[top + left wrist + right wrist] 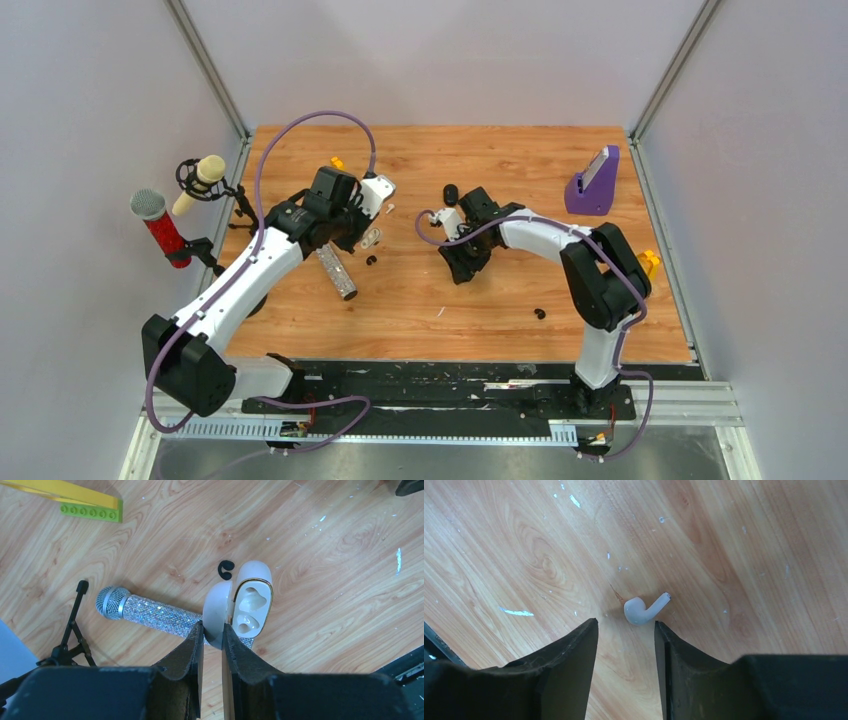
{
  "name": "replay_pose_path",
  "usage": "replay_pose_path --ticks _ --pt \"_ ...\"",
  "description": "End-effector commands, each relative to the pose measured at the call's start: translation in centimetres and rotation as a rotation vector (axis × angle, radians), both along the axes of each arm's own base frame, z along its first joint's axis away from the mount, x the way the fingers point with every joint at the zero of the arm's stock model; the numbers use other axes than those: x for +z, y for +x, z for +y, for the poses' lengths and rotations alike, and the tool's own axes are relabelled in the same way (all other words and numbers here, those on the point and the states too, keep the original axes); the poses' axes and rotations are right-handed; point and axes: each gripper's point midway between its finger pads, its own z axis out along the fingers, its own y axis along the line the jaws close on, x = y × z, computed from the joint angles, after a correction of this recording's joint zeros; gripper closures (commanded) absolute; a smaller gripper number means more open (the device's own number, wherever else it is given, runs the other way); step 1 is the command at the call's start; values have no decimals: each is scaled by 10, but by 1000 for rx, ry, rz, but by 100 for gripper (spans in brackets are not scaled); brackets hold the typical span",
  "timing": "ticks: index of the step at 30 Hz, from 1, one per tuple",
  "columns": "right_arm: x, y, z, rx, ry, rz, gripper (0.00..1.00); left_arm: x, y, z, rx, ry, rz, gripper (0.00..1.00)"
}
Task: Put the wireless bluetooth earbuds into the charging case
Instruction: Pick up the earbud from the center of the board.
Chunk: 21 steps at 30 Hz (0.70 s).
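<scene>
My left gripper (213,630) is shut on the lid of an open white charging case (252,600), whose two sockets are empty. In the top view it (368,232) holds the case (373,239) well above the table. A black earbud (226,569) lies just beyond the case and also shows in the top view (371,260). My right gripper (626,625) is open, low over the table, with a white stemmed earbud (641,611) lying just past its fingertips. In the top view the right gripper (462,268) hides that bud. Another black earbud (540,313) lies at front right.
A glittery microphone (150,612) lies under the case, beside a small black tripod (75,630). A green brick (91,512) and a yellow strip (65,492) lie beyond. A dark rounded case (451,193), a purple stand (592,185) and two microphones on stands (160,228) are also in view.
</scene>
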Motion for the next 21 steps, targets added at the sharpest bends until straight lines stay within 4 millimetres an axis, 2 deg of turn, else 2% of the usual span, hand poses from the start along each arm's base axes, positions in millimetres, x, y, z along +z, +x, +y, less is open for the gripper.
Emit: replay_pose_path --ticks 1,5,8,12,14,17,21 --pt "3 18 8 -47 -15 -38 56 12 4 -3 -5 -31 -49 83" --pt "-2 15 12 -36 -27 -34 63 13 4 -2 -3 -31 -54 83" --pt "-5 18 11 -20 -66 -73 64 13 4 -2 -3 -33 -58 83" --pt "-1 40 -10 -15 -177 -232 64 14 3 -2 -6 -37 -59 83" --pt "2 50 -23 -4 -233 -314 67 15 1 -3 -8 -42 -59 83" --pt "6 53 -36 18 -279 -372 68 15 1 -3 -10 -45 -60 83" --pt "8 54 -44 21 -302 -392 65 16 1 -5 -14 -52 -58 83"
